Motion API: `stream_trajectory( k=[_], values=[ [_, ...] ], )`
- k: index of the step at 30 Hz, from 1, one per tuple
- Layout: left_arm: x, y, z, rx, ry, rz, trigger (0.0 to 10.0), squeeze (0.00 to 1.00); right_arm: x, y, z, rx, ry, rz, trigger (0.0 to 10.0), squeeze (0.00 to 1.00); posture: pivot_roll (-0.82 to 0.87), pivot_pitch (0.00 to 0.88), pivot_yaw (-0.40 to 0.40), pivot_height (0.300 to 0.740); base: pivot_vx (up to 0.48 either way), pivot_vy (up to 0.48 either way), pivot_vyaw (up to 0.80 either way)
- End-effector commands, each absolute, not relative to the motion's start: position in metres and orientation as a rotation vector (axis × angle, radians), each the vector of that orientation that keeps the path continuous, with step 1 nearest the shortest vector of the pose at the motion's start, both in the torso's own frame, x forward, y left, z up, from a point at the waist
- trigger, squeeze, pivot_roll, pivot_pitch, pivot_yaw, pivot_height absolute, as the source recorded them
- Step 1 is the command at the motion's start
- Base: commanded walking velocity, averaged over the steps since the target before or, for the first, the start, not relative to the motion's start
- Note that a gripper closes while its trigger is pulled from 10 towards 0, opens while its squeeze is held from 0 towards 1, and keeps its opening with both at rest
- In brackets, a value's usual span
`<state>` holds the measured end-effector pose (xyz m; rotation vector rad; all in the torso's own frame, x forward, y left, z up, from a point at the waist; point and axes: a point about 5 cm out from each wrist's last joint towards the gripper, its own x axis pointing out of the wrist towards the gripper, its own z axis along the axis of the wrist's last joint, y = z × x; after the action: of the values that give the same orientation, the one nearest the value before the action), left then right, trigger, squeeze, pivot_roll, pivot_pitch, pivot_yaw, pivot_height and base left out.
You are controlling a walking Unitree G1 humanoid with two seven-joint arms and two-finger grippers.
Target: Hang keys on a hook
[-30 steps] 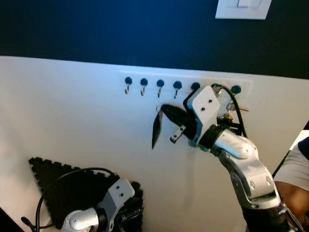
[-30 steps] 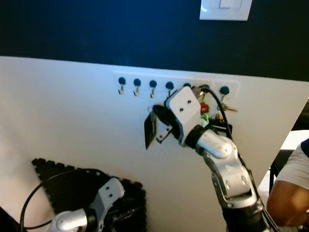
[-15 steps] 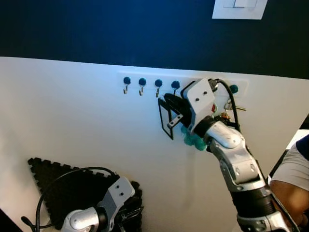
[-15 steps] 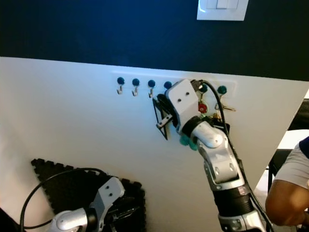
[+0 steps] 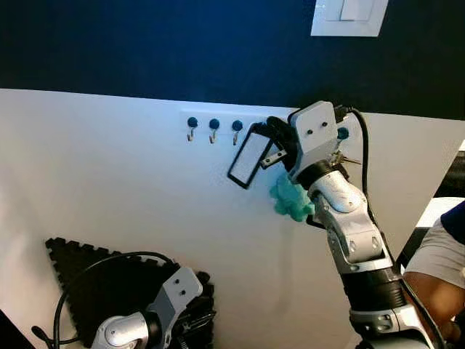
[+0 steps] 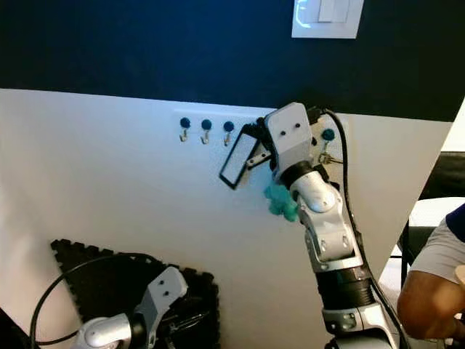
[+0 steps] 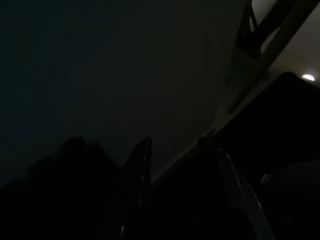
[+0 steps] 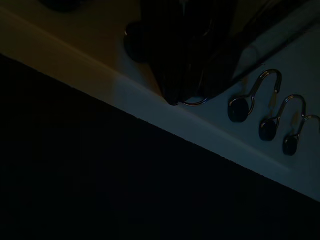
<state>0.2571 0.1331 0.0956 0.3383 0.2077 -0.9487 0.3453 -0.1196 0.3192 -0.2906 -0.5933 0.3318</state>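
My right gripper [image 5: 267,134] is raised against the white hook rail [image 5: 218,115] on the wall, just right of three small blue-knobbed hooks [image 5: 213,125]. It is shut on a key ring. A black rectangular tag [image 5: 247,157] swings out from the ring to the left. A teal pom-pom [image 5: 290,201] dangles under the wrist. In the right wrist view a metal ring [image 8: 193,102] shows at the fingertips, beside curled hooks [image 8: 250,95]. Another bunch of keys [image 5: 343,157] hangs behind the right wrist. My left gripper [image 5: 195,320] hangs idle low down.
A black foam mat [image 5: 87,280] leans against the wall's foot at lower left. A person's white shorts and bare leg are at the right edge. A light switch [image 5: 349,14] sits on the dark upper wall.
The right gripper has risen and moved right up to the hook rail. The black tag swung from hanging down to tilted down-left, and the teal pom-pom came into sight under the wrist.
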Motion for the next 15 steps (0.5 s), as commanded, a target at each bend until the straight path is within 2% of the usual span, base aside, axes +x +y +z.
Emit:
stream_trajectory(
  k=[1, 15],
  values=[
    [0.254, 0.138, 0.094, 0.360, 0.228, -0.950, 10.0, 0.00, 0.346, -0.119, 0.315, -0.288, -0.563, 0.366, 10.0, 0.00, 0.04, 0.078, 0.015, 0.740, 0.000, 0.000, 0.00],
    [0.254, 0.138, 0.093, 0.357, 0.230, -0.947, 10.0, 0.00, 0.337, -0.104, 0.303, -0.271, -0.552, 0.497, 10.0, 0.00, 0.04, 0.081, 0.013, 0.740, 0.000, 0.000, 0.00]
  ],
)
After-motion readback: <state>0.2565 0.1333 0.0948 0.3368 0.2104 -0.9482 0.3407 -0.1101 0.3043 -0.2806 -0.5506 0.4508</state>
